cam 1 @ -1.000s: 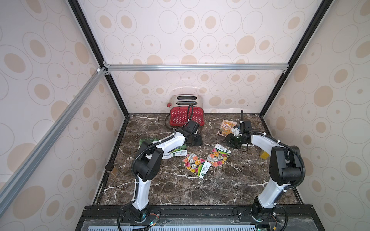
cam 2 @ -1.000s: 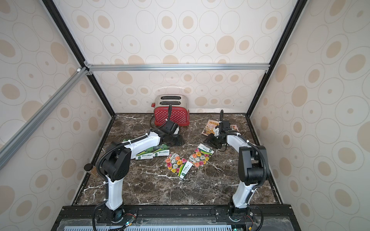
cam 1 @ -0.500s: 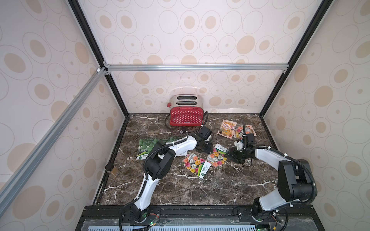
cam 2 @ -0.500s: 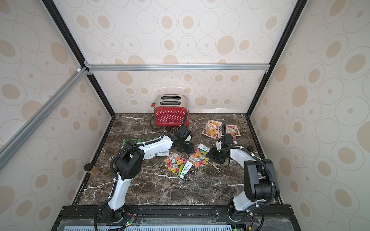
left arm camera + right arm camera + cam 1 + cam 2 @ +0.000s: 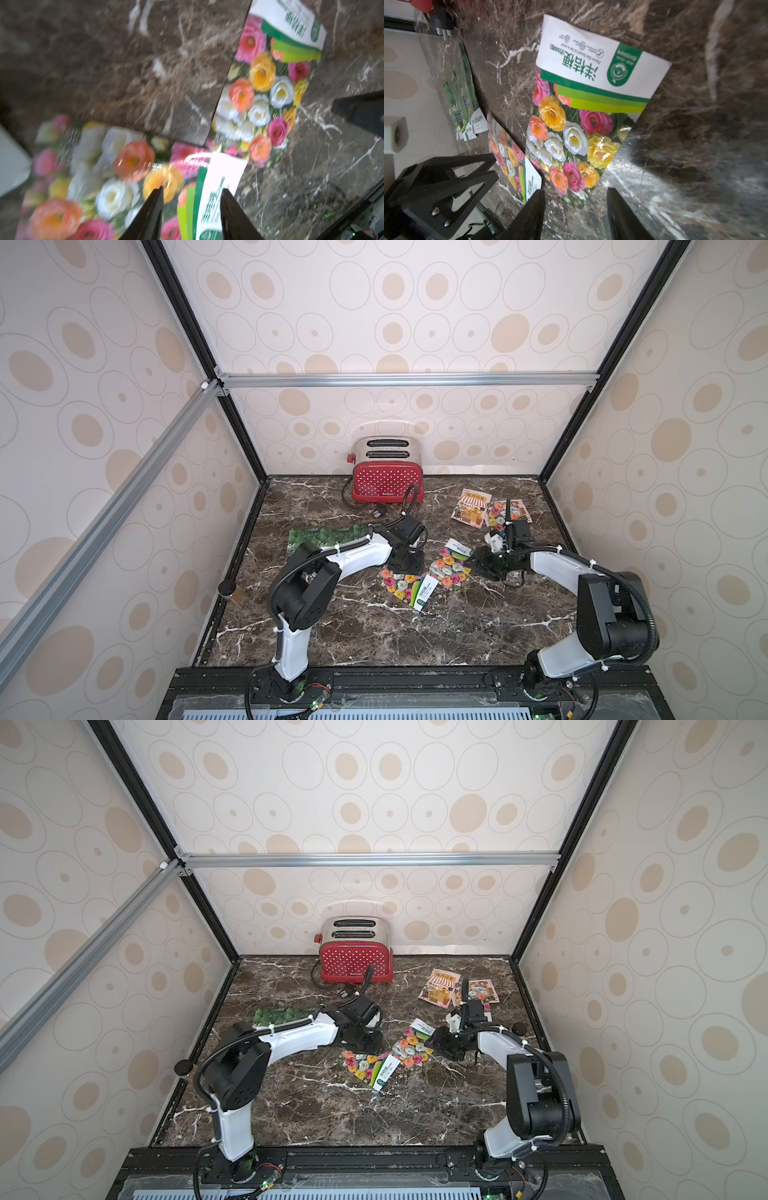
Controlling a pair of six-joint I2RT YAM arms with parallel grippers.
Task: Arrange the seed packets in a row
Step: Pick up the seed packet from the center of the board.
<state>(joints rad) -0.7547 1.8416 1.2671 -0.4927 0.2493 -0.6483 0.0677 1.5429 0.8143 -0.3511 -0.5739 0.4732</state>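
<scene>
Your marble table [image 5: 374, 635] carries only a short row of green packets so far. The seed packets lie in three groups, and the red toaster [image 5: 387, 485] stands at the far edge, apart from them. Both arms reach into the centre.

Your left gripper [image 5: 191, 189] hangs low over the near flower packet [image 5: 405, 587], jaws partway apart with nothing clamped between them. Its wrist view is blurred, so I cannot tell whether the tips touch the print. Your right gripper [image 5: 575, 190] is likewise partway apart and empty, poised just beside the near corner of the right-hand flower packet [image 5: 451, 564].

Those two packets meet at one corner mid-table and lie at different angles. The green gourd packets [image 5: 328, 535] lie to the left, partly under the left arm. The shop-print packet [image 5: 471, 508] and a third flower packet [image 5: 509, 512] lie side by side at the far right.

I judge the step in hand to be the approach to the centre pair, one packet per arm. The next move calls for lifting a flat, glossy packet off smooth stone. Bring a finger down onto an edge or corner and pinch there. Part the touching corners before you square either packet, or dragging one will likely turn the other.
</scene>
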